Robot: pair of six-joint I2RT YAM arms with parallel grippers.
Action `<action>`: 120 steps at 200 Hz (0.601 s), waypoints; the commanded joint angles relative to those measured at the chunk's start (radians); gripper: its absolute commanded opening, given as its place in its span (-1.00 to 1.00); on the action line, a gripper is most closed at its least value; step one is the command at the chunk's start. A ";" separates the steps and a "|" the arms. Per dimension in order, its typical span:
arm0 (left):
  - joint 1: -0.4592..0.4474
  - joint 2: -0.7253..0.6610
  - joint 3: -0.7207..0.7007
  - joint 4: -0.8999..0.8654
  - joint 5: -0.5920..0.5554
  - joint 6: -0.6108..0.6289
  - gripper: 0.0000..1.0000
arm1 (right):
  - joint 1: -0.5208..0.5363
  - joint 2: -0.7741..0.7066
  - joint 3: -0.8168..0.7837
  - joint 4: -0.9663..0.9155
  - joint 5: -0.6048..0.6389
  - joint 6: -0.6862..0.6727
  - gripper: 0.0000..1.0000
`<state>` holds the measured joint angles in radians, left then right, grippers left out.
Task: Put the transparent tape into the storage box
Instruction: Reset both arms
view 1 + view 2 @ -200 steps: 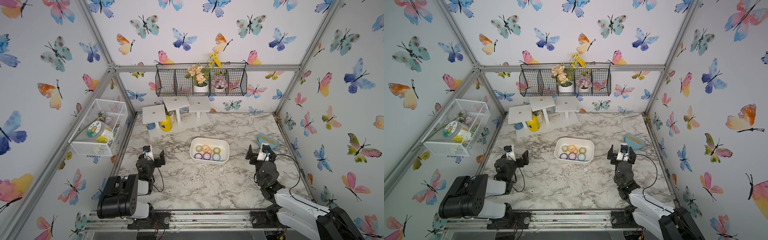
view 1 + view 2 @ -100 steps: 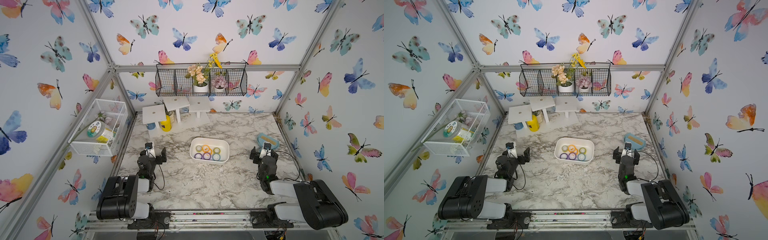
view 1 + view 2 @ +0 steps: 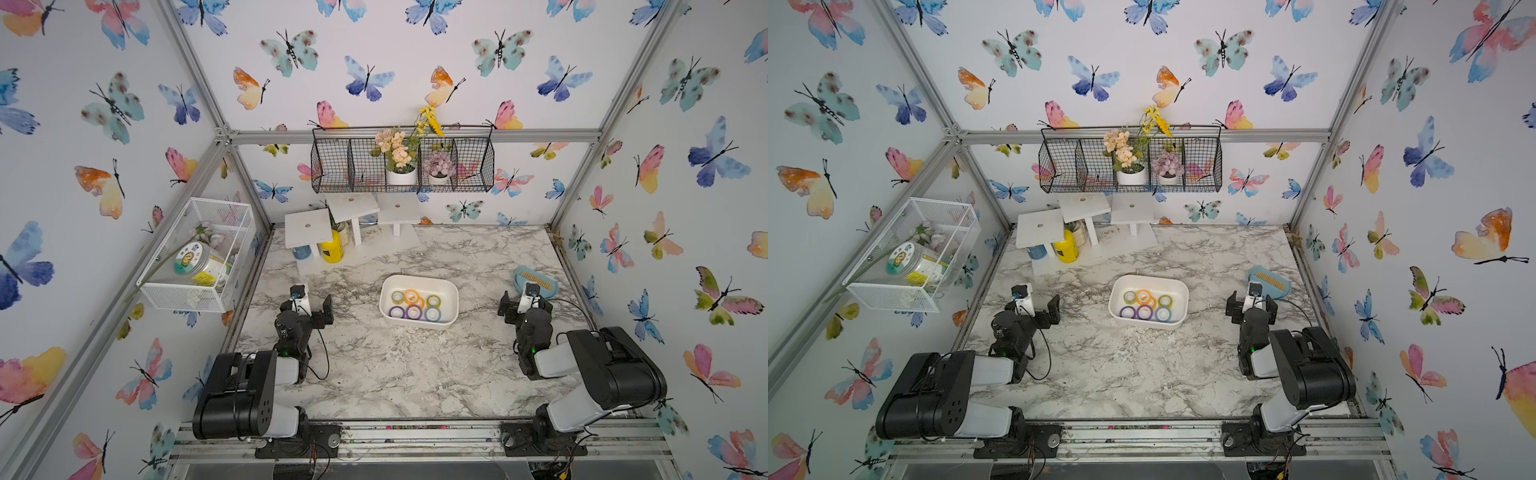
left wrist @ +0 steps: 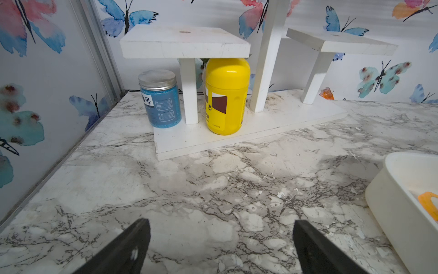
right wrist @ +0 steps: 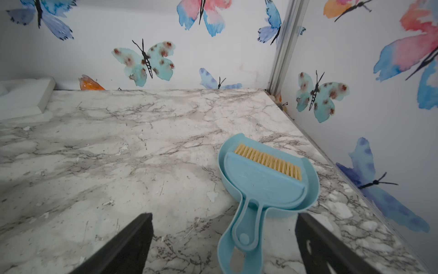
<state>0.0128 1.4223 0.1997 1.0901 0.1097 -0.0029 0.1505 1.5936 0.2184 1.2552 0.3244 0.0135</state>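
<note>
On the bench (image 3: 395, 374), a white stand (image 4: 272, 128) carried a blue jar (image 4: 161, 102) and a yellow bottle (image 4: 226, 95) on its base. A blue dustpan (image 5: 310, 189) holding a brush (image 5: 267, 161) lay near the right wall. A black rack (image 3: 357, 174) held two flowerpots (image 3: 401, 176); a mesh basket (image 3: 183, 297) held a labelled jar (image 3: 195, 262).

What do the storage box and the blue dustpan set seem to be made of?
The storage box: probably plastic, smooth white walls, rounded moulded corners. The blue dustpan set: likely plastic too, matte, moulded handles; bristles look like pale fibre, kind unclear.
</note>
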 commanded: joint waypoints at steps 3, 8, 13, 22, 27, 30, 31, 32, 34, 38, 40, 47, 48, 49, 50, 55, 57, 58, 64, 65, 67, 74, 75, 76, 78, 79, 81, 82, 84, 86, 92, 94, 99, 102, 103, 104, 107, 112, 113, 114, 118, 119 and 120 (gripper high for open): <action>-0.002 -0.016 0.006 -0.009 -0.018 0.011 0.97 | -0.005 -0.019 0.020 -0.031 -0.033 0.004 0.97; -0.001 -0.017 0.006 -0.009 -0.018 0.011 0.97 | -0.005 -0.028 0.027 -0.062 -0.036 0.014 0.97; -0.002 -0.016 0.006 -0.010 -0.017 0.011 0.97 | -0.005 -0.021 0.019 -0.032 -0.034 0.011 0.97; -0.002 -0.016 0.006 -0.010 -0.016 0.010 0.97 | -0.005 0.000 0.009 0.025 -0.036 -0.001 0.97; -0.002 -0.017 0.006 -0.010 -0.015 0.010 0.97 | -0.005 0.003 0.004 0.041 -0.036 -0.002 0.97; -0.002 -0.016 0.005 -0.009 -0.017 0.010 0.97 | -0.005 0.002 0.005 0.037 -0.036 -0.003 0.97; -0.002 -0.017 0.005 -0.010 -0.017 0.011 0.97 | -0.005 0.001 0.005 0.034 -0.036 -0.003 0.97; -0.002 -0.016 0.006 -0.010 -0.017 0.011 0.97 | -0.005 0.000 0.005 0.032 -0.035 -0.003 0.97; -0.002 -0.017 0.005 -0.010 -0.016 0.011 0.97 | -0.005 -0.002 0.008 0.025 -0.034 -0.003 0.97; -0.002 -0.016 0.006 -0.010 -0.018 0.011 0.97 | -0.004 -0.007 0.009 0.009 -0.033 -0.001 0.97; -0.002 -0.016 0.006 -0.009 -0.017 0.011 0.97 | -0.005 -0.010 0.011 0.001 -0.032 -0.001 0.97; -0.002 -0.016 0.005 -0.010 -0.018 0.010 0.97 | -0.005 -0.021 0.019 -0.032 -0.033 0.006 0.97; -0.002 -0.016 0.005 -0.010 -0.017 0.010 0.97 | -0.005 -0.023 0.020 -0.035 -0.034 0.007 0.97; -0.002 -0.016 0.005 -0.010 -0.017 0.010 0.97 | -0.005 -0.024 0.020 -0.038 -0.034 0.007 0.97; -0.001 -0.016 0.006 -0.010 -0.017 0.011 0.97 | -0.005 -0.024 0.020 -0.039 -0.034 0.008 0.97; -0.001 -0.016 0.006 -0.010 -0.018 0.010 0.97 | -0.005 -0.023 0.019 -0.034 -0.035 0.008 0.97; -0.001 -0.016 0.005 -0.010 -0.018 0.011 0.97 | -0.004 -0.021 0.018 -0.029 -0.033 0.007 0.97; -0.001 -0.017 0.005 -0.010 -0.018 0.011 0.97 | -0.004 -0.020 0.017 -0.026 -0.033 0.006 0.97; -0.001 -0.016 0.006 -0.009 -0.018 0.011 0.97 | -0.005 -0.014 0.014 -0.012 -0.031 0.002 0.98; -0.001 -0.016 0.006 -0.009 -0.018 0.011 0.97 | -0.005 -0.014 0.014 -0.011 -0.031 0.001 0.97; -0.001 -0.016 0.005 -0.010 -0.018 0.011 0.97 | -0.005 -0.014 0.015 -0.008 -0.031 0.000 0.97; -0.001 -0.016 0.006 -0.009 -0.017 0.011 0.97 | -0.005 -0.014 0.014 -0.010 -0.031 0.000 0.97; -0.001 -0.016 0.006 -0.009 -0.017 0.011 0.97 | -0.005 -0.014 0.014 -0.011 -0.031 0.000 0.97; -0.001 -0.016 0.006 -0.010 -0.017 0.011 0.97 | -0.004 -0.015 0.014 -0.012 -0.031 0.001 0.97; -0.001 -0.016 0.006 -0.010 -0.017 0.011 0.97 | -0.005 -0.015 0.015 -0.014 -0.031 0.002 0.97; -0.001 -0.016 0.006 -0.010 -0.017 0.011 0.97 | -0.005 -0.016 0.015 -0.016 -0.031 0.002 0.97; -0.002 -0.016 0.006 -0.010 -0.017 0.011 0.97 | -0.005 -0.016 0.017 -0.018 -0.031 0.003 0.97; -0.002 -0.016 0.005 -0.010 -0.016 0.011 0.98 | -0.005 -0.017 0.017 -0.020 -0.031 0.003 0.97; -0.002 -0.017 0.006 -0.009 -0.016 0.011 0.97 | -0.005 -0.018 0.018 -0.022 -0.031 0.003 0.97; -0.002 -0.016 0.005 -0.009 -0.017 0.011 0.97 | -0.005 -0.019 0.017 -0.024 -0.033 0.004 0.97; -0.002 -0.017 0.006 -0.010 -0.018 0.009 0.97 | -0.005 -0.020 0.017 -0.026 -0.033 0.005 0.97; -0.002 -0.017 0.006 -0.010 -0.017 0.010 0.97 | -0.005 -0.020 0.017 -0.025 -0.033 0.005 0.97; -0.002 -0.016 0.006 -0.010 -0.017 0.010 0.97 | -0.004 -0.018 0.016 -0.023 -0.033 0.005 0.98; -0.001 -0.016 0.005 -0.010 -0.016 0.010 0.97 | -0.005 -0.018 0.016 -0.023 -0.033 0.005 0.97; -0.002 -0.016 0.006 -0.009 -0.017 0.011 0.97 | -0.005 -0.018 0.016 -0.023 -0.033 0.005 0.98; -0.002 -0.016 0.006 -0.009 -0.017 0.011 0.97 | -0.005 -0.018 0.016 -0.023 -0.033 0.005 0.97; -0.002 -0.016 0.006 -0.010 -0.018 0.010 0.97 | -0.005 -0.018 0.017 -0.022 -0.033 0.005 0.97; -0.002 -0.016 0.006 -0.010 -0.018 0.011 0.97 | -0.005 -0.018 0.016 -0.023 -0.033 0.005 0.97; -0.002 -0.016 0.006 -0.009 -0.018 0.011 0.97 | -0.005 -0.018 0.016 -0.023 -0.033 0.005 0.97; -0.002 -0.016 0.006 -0.009 -0.018 0.011 0.97 | -0.005 -0.018 0.017 -0.023 -0.033 0.005 0.97; -0.002 -0.016 0.006 -0.010 -0.017 0.011 0.97 | -0.005 -0.018 0.017 -0.023 -0.033 0.005 0.97; -0.002 -0.017 0.005 -0.010 -0.017 0.011 0.97 | -0.005 -0.017 0.018 -0.023 -0.033 0.005 0.98; -0.002 -0.016 0.005 -0.010 -0.017 0.011 0.97 | -0.005 -0.018 0.018 -0.023 -0.033 0.005 0.97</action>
<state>0.0128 1.4223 0.2001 1.0893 0.1093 -0.0029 0.1497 1.5841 0.2222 1.2419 0.3088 0.0143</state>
